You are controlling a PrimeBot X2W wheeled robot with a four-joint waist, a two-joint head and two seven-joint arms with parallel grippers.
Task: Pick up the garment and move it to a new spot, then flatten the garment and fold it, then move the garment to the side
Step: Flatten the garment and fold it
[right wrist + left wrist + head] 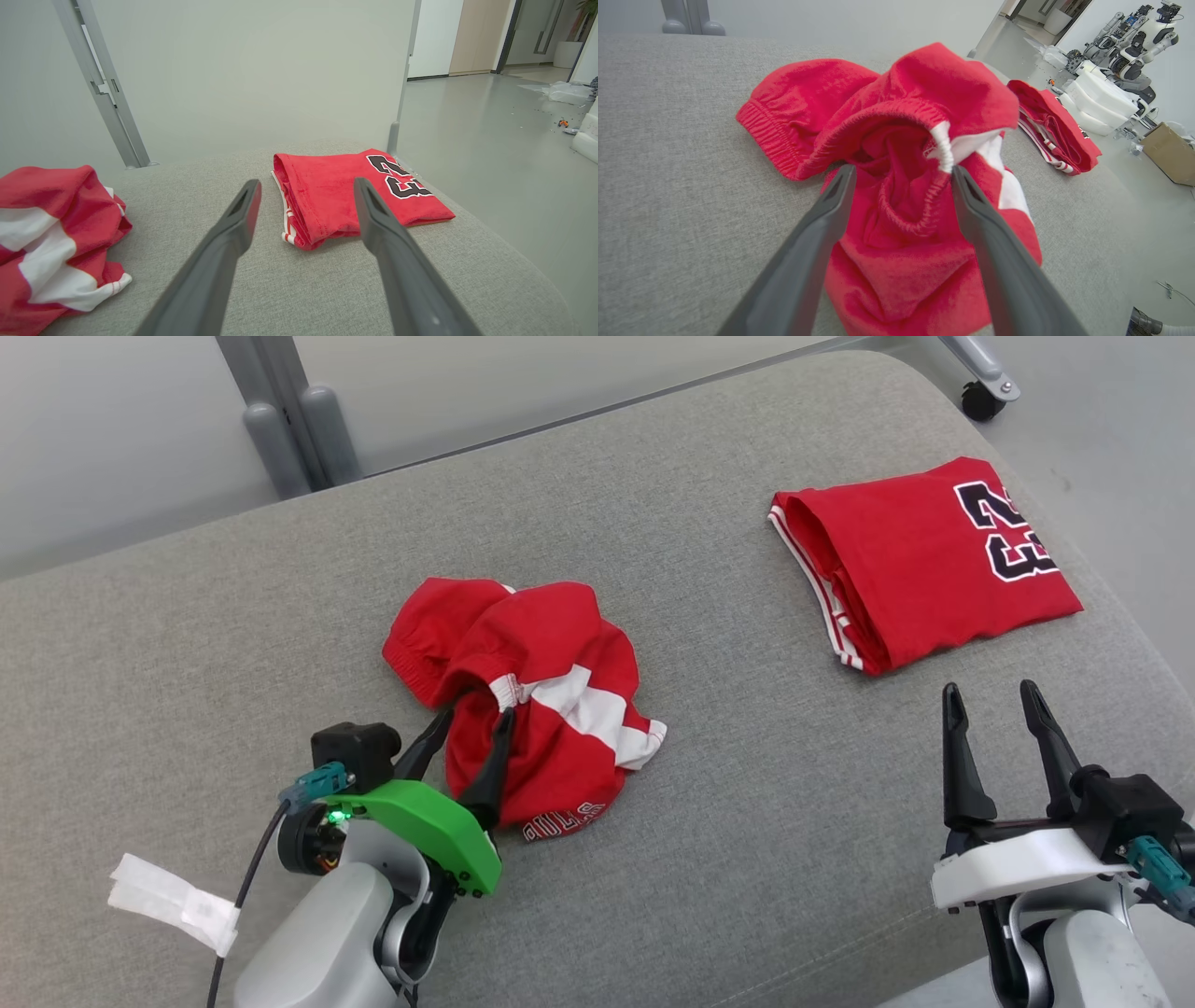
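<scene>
Left wrist view: left tool (902, 171) wide open, empty, straddling crumpled garment (924, 84) at waistband (942, 154). Fabric likely soft, light, floppy; pinch elastic there. Right tool (989, 691) open, empty.

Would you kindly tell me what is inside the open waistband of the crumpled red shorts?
Inside the waistband of the shorts, bunched red fabric shows, between the left gripper's open fingers. Anything deeper, and the grey cushion beneath, is covered by folds.

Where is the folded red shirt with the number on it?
In the head view, the folded red shirt lies on the right side of the grey cushion, beyond the right gripper, apart from the crumpled red shorts.
</scene>
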